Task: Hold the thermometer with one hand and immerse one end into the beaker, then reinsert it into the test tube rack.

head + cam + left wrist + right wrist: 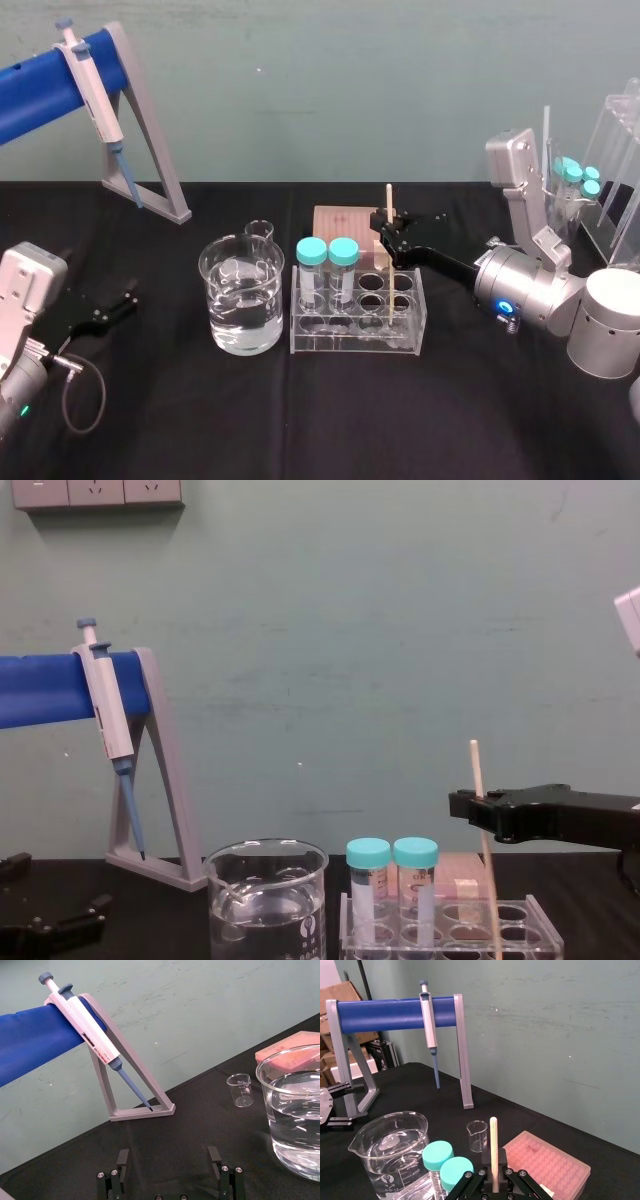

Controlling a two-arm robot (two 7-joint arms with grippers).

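The thermometer, a thin cream rod, stands upright in a hole at the right end of the clear test tube rack. My right gripper reaches in from the right and is shut on the rod's upper part. In the right wrist view the black fingers close against the thermometer. In the chest view the gripper crosses the rod well above the rack. The beaker, part filled with water, stands just left of the rack. My left gripper is parked open at the table's left.
Two teal-capped tubes stand in the rack's left end. A small glass beaker and a pink tip box sit behind. The grey pipette stand with its blue bar is at the back left. A clear holder stands at the far right.
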